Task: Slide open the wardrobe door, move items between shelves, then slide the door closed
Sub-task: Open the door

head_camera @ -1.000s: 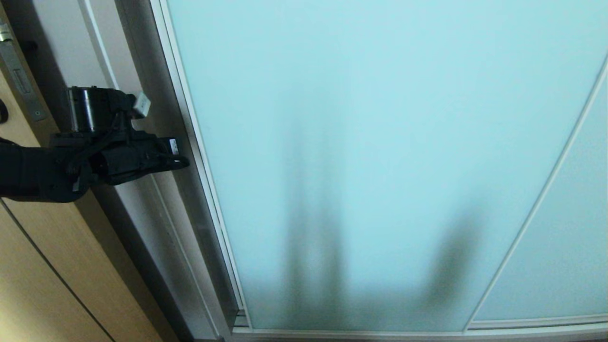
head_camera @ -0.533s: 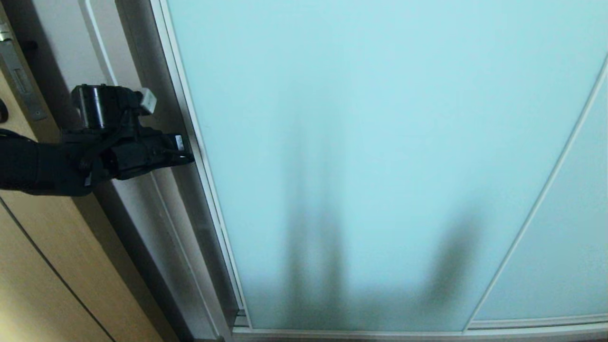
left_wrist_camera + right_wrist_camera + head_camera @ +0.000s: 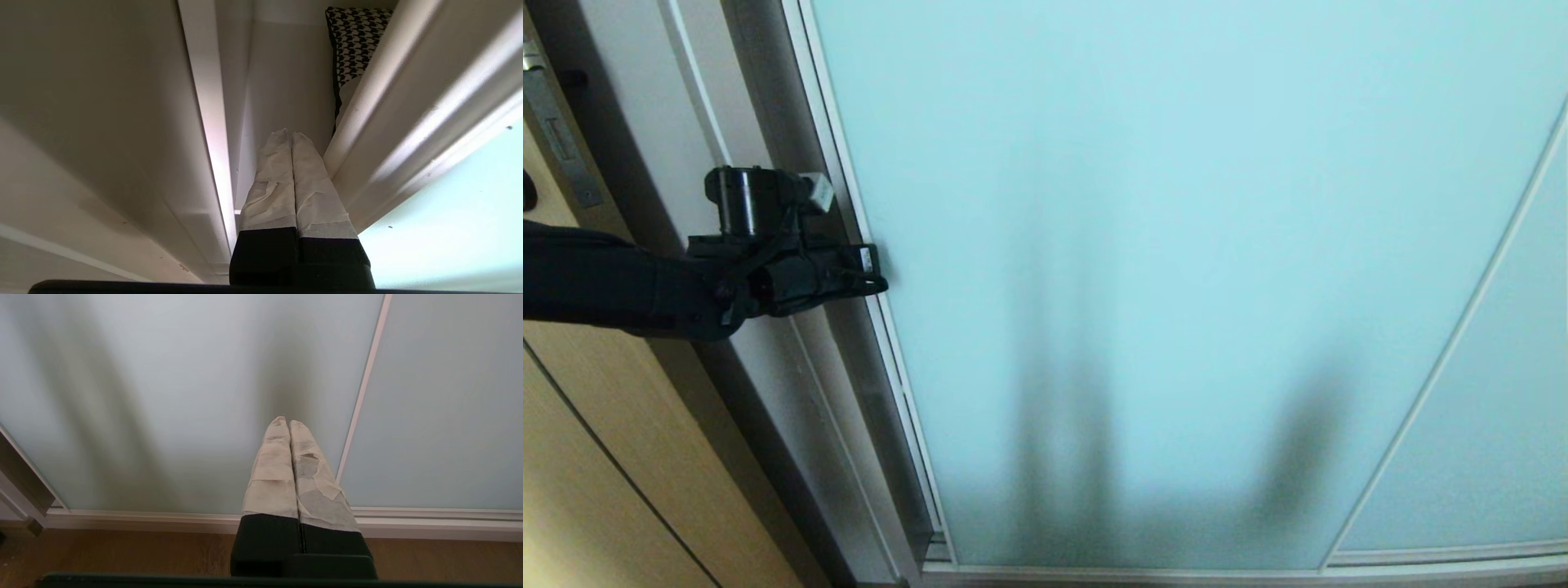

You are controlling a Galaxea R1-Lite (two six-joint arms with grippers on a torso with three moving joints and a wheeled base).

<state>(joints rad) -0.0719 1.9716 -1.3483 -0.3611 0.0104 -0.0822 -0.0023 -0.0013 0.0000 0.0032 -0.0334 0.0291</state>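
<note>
Left hand (image 3: 291, 136), fingers pressed together and empty, tips in the narrow gap beside the silver frame edge of the sliding wardrobe door (image 3: 1176, 245). Houndstooth cushion (image 3: 357, 41) visible inside, beyond the gap. Right hand (image 3: 286, 422) closed, low before the frosted glass.

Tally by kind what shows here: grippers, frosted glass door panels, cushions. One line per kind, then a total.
Grippers: 2, left gripper and right gripper, both shut
Frosted glass panels: 2, sliding wardrobe door and neighbouring panel
Cushions: 1, houndstooth cushion
Total: 5
</note>
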